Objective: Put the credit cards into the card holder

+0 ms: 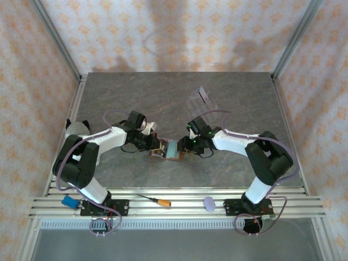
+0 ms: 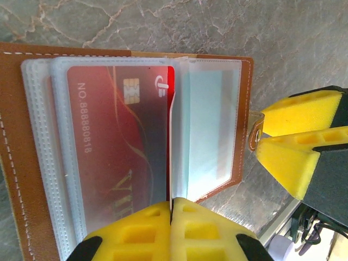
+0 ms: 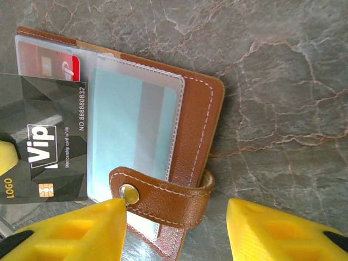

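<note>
Card holder (image 3: 201,109) strap between right fingers (image 3: 70,234), black card (image 3: 43,141) in left fingers (image 2: 141,228)

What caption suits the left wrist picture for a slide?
Left gripper pinches the black card over the open wallet; red card and teal card sit pocketed.

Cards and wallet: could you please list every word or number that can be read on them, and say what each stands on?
"NO. 888880818": red card.
"VI", large gold letters, rest hidden: red card.
"Vip": black card.
"LOGO": black card.
"NO 888880832": black card.
"Membership card while": black card, small, last word unsure.
Wallet: no text.
</note>
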Motion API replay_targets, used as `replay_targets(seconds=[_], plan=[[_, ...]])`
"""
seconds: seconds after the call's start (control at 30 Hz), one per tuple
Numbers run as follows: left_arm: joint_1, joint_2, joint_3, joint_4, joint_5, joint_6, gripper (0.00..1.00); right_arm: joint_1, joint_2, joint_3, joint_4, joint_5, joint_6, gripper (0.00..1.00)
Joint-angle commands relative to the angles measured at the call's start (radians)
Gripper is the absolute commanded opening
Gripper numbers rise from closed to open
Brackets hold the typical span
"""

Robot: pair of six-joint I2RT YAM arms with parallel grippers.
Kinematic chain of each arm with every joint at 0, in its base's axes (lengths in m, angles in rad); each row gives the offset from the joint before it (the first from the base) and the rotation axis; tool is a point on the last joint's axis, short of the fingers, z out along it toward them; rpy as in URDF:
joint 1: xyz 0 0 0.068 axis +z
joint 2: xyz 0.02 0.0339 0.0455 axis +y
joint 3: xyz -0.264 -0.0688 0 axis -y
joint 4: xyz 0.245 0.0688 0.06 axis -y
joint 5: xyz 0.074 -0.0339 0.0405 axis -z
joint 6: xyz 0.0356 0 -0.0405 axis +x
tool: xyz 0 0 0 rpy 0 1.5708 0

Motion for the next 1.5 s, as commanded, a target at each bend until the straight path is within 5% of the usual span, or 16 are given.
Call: replay_targets(seconds=[0.0,0.53,1.47], plan=[[0.007,0.015,0.018,-0.005,0.023,0.016,0.0,0.004,-0.003,-0.01,0.007,0.021,-0.003,0.51],[0.007,-0.072,0.0,-0.01,0.005,0.005,0.0,0.004,0.004,-0.008,0.009,0.021,-0.005,0.51],[0.007,0.064,0.005,0.044,0.022,0.009,0.0,0.004,0.019,-0.001,0.0,0.016,-0.011,0.51]])
